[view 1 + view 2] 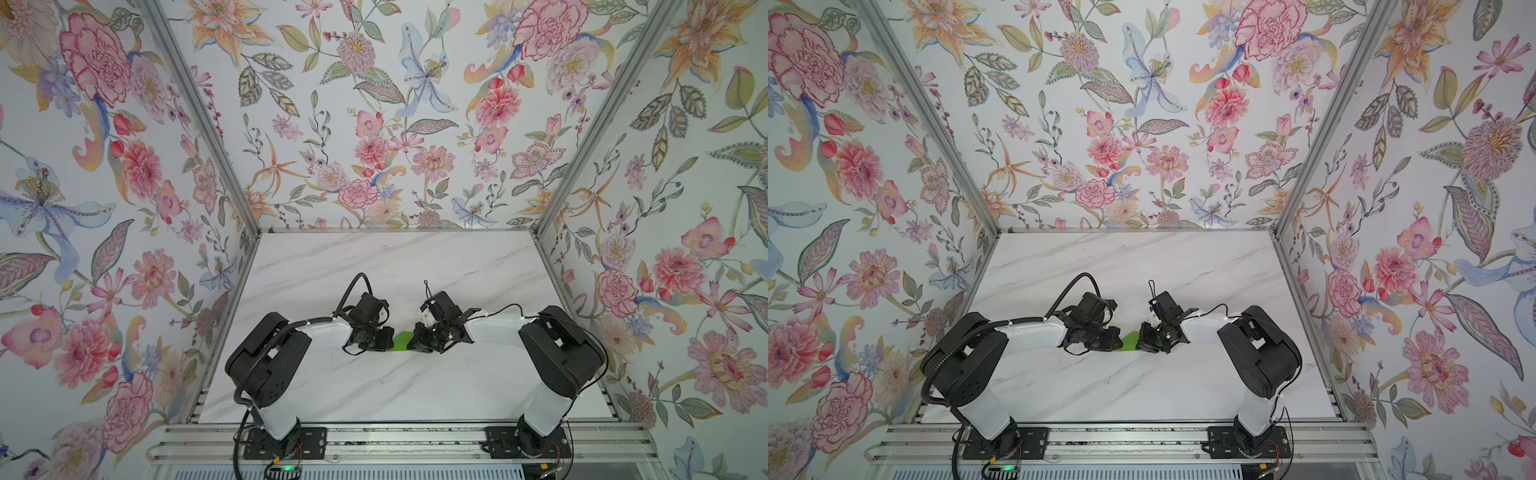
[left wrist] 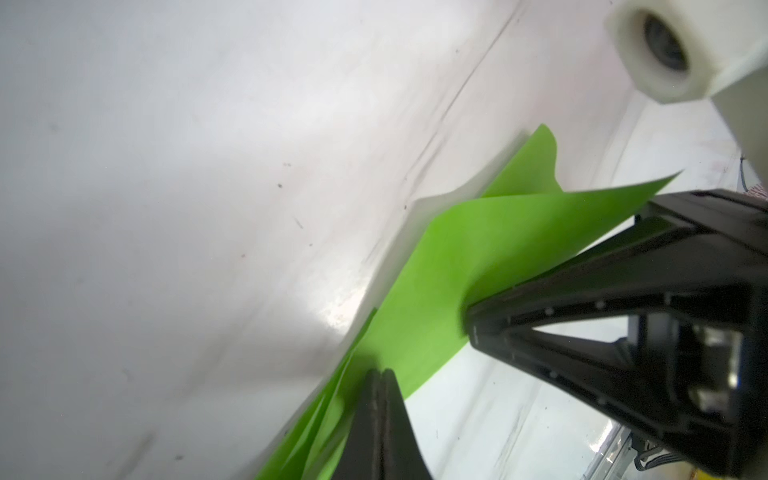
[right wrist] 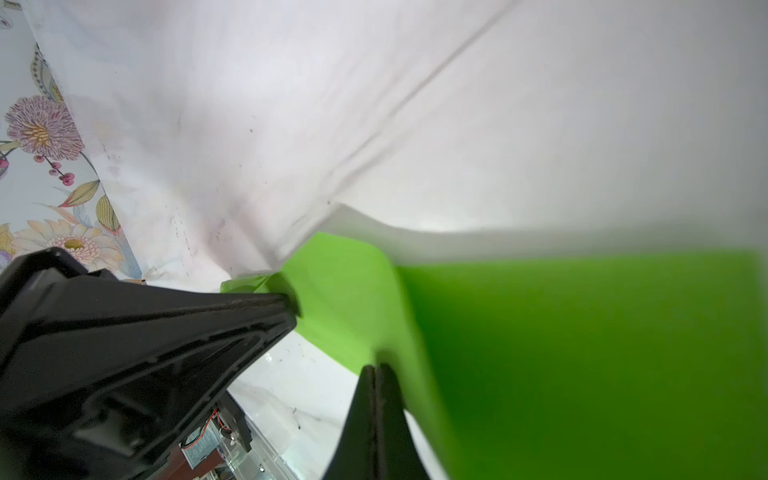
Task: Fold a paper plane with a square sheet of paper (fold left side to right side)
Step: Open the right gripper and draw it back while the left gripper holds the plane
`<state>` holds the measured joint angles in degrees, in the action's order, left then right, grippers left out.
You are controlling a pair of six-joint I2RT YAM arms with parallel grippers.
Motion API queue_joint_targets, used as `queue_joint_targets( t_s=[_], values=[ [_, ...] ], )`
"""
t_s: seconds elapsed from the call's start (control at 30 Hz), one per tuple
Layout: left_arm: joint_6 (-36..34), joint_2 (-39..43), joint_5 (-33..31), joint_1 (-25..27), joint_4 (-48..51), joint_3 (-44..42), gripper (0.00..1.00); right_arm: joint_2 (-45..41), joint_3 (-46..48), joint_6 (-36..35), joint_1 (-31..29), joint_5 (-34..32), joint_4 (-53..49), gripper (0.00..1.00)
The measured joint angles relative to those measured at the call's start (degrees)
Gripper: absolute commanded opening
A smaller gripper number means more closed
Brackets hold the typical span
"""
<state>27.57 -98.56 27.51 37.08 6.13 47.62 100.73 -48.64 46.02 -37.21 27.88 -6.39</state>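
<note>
Seemingly, left gripper point(image 2: 380, 371) and right gripper point(image 3: 376, 366) each pinch green paper point(image 2: 478, 249).

left gripper point(image 2: 380, 376): jaws clamped together | right gripper point(image 3: 376, 370): jaws clamped together | 2 arms bent inward, facing

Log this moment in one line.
left gripper: shut on green paper | right gripper: shut on same paper | paper: bent between them

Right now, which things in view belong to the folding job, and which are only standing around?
Of the job:
- paper, green, held down at the surface
- left claw, shut on the paper
- right claw, shut on the paper

Not of the job:
- table, marble
- walls, floral
- rail, at the arm bases
</note>
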Motion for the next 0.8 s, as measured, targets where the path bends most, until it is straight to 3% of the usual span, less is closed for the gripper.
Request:
queue_joint_targets(
  t_s=[0.6, 0.8],
  values=[
    [-0.3, 0.2, 1.3, -0.4, -3.0, -1.6, 0.00, -10.3, 12.1, -2.8, 15.2, 2.2, 0.0, 0.02],
    [-0.3, 0.4, 1.7, -0.4, -3.1, -1.7, 0.00, -14.6, 12.4, -3.0, 17.0, -2.6, -6.2, 0.04]
  ],
)
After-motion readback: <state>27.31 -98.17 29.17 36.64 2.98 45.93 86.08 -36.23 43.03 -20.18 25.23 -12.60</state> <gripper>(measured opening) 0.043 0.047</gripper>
